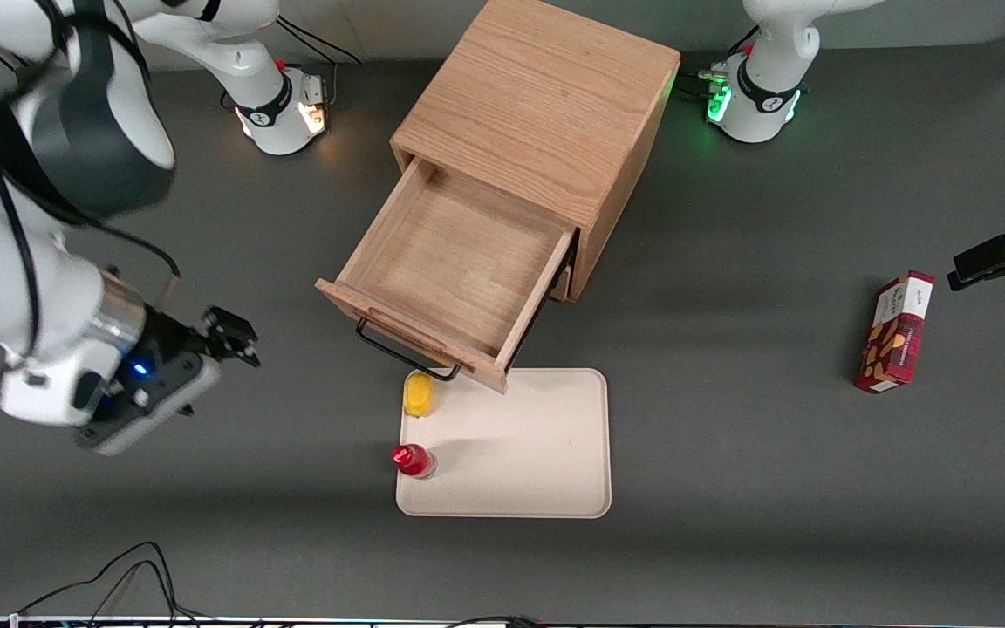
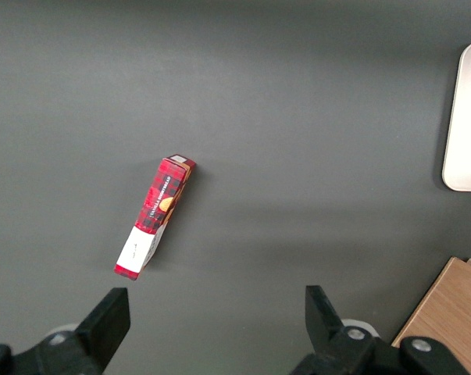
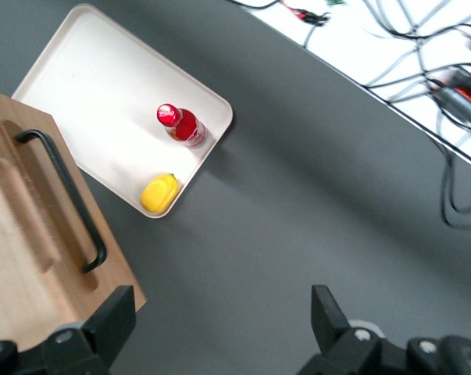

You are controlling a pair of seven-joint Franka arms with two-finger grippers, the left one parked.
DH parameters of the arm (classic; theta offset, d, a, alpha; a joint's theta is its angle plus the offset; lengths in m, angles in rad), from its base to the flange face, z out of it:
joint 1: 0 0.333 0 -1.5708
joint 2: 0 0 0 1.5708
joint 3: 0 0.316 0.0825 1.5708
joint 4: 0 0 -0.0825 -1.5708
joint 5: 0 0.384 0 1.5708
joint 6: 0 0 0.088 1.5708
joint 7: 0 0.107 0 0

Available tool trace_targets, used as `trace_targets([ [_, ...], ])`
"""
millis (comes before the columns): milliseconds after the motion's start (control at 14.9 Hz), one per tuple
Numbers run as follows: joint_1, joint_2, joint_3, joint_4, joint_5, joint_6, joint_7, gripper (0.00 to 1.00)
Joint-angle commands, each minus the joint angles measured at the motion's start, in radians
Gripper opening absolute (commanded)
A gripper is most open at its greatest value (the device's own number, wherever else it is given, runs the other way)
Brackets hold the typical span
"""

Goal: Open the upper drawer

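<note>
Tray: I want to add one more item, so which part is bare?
The tray is bare toward the parked arm's end. Crowded: the edge with the yellow item and red bottle, and under the open upper drawer. The end effector, open, hovers off it.

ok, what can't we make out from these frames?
- Lower drawer: hidden in the front view under the open upper drawer.
- Cabinet: cut off by the left wrist view's edge.
- Gripper, open beside the drawer: fingertips cut off in the right wrist view.
- Box print: too small.
</note>
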Motion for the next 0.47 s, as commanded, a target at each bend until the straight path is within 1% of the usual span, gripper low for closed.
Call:
trace_targets([
  [0, -0.015, -0.217, -0.021, -0.184, -0.002, -0.162, 0.153, 1.00],
  [135, -0.017, -0.290, -0.045, -0.236, 0.010, -0.281, 0.288, 1.00],
  [202, -0.017, -0.350, -0.058, -0.320, 0.012, -0.292, 0.346, 1.00],
  [337, -0.021, -0.477, -0.098, -0.519, 0.018, -0.256, 0.394, 1.00],
  [404, -0.021, -0.549, -0.107, -0.630, 0.018, -0.207, 0.404, 1.00],
])
